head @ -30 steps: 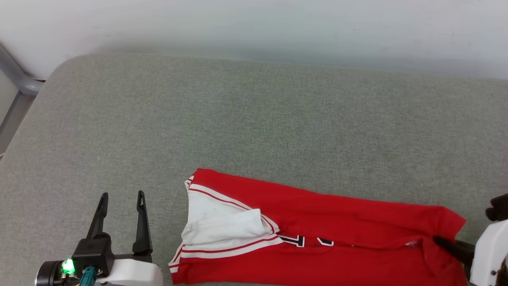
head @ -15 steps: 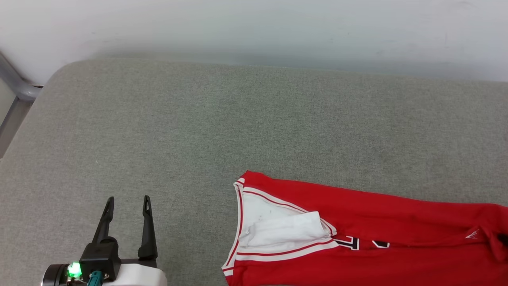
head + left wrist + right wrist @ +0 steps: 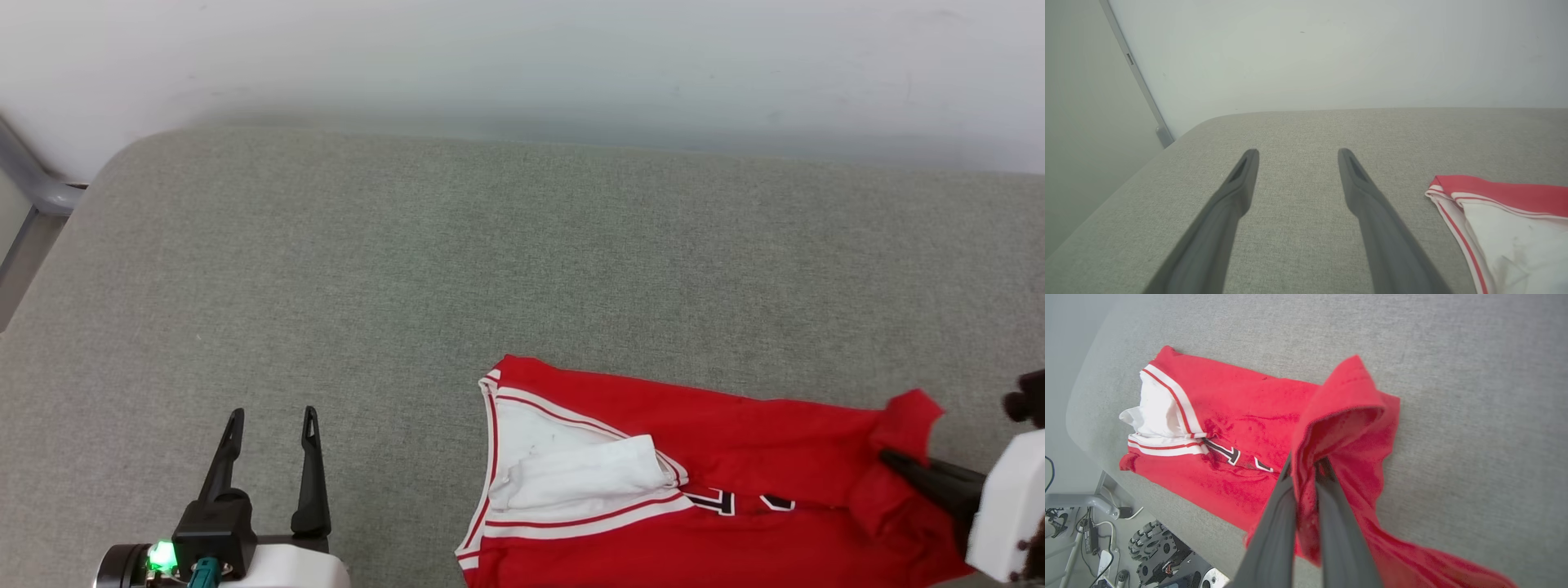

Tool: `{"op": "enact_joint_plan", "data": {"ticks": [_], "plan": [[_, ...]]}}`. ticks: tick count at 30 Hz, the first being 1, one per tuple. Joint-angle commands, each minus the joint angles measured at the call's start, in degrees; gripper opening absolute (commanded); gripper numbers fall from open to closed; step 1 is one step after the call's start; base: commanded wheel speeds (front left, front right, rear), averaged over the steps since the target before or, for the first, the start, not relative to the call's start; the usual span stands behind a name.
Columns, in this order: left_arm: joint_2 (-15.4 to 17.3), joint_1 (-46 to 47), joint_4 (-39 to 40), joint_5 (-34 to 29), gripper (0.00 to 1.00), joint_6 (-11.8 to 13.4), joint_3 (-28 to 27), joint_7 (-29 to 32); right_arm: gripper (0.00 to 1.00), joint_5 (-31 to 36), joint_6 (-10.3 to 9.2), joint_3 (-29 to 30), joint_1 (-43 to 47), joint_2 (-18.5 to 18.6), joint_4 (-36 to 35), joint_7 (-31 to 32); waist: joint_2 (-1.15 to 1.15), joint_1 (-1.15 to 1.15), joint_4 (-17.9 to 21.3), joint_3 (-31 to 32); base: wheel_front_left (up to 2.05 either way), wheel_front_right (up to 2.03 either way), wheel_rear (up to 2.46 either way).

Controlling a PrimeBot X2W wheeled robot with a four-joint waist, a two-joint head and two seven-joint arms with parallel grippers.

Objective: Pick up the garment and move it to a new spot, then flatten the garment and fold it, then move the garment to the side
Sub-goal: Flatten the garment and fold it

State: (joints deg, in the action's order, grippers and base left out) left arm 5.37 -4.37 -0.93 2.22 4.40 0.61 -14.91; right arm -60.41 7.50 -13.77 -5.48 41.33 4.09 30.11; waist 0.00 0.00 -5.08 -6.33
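Right claw [image 3: 1305, 463] pinched shut on a raised fold of the garment [image 3: 718, 425] by the worktop [image 3: 457, 245] near edge.
The thin red jersey lay folded along the near edge, its white lining and striped trim facing the left claw [image 3: 272, 415], which hovered wide open, holding nothing, well apart; beyond stretched woven grey padding, a rounded far-left corner, a metal bar [image 3: 33, 184] and a pale wall [image 3: 522, 57].

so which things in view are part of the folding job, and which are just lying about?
Job:
- red jersey
- right gripper, shut on a fold of the jersey
- left gripper, open, off the cloth
- grey cushion the jersey lies on

Lying about:
- metal rail at the cushion's left
- floor cables
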Motion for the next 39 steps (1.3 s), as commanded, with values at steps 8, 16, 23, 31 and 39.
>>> {"op": "enact_joint_plan", "data": {"ticks": [8,16,23,31,39], "plan": [[-0.7,1.5,-0.6,-0.6,1.0,-0.9,0.5,-0.4,0.0,0.9,-0.03,-5.5,-4.1,-5.1,-7.2,4.6,0.0,0.0,-1.5,-0.9,0.0,0.0,0.0],[-1.4,2.8,-1.3,-0.8,1.0,-1.6,1.7,-0.3,0.0,0.9,-0.03,-12.4,-11.2,-9.2,-7.4,7.1,0.0,0.0,-4.2,-1.9,0.0,0.0,0.0],[-1.6,3.8,-1.7,-0.7,1.0,-1.8,2.1,-0.3,0.0,2.0,-0.03,-19.5,-17.7,-13.3,-3.7,7.1,0.0,0.0,-6.3,-3.0,0.0,0.0,0.0],[-2.0,5.3,-2.1,-0.5,1.0,-2.3,2.8,-0.3,0.0,5.1,-0.03,-26.9,-26.1,-18.8,5.8,4.5,0.0,0.0,-8.4,-5.0,0.0,0.0,0.0],[-2.3,6.7,-2.5,0.1,1.0,-1.9,3.5,-0.3,0.0,8.4,-0.04,-32.2,-31.7,-22.2,18.5,2.9,0.0,0.0,-10.0,-7.4,0.0,0.0,0.0]]}}
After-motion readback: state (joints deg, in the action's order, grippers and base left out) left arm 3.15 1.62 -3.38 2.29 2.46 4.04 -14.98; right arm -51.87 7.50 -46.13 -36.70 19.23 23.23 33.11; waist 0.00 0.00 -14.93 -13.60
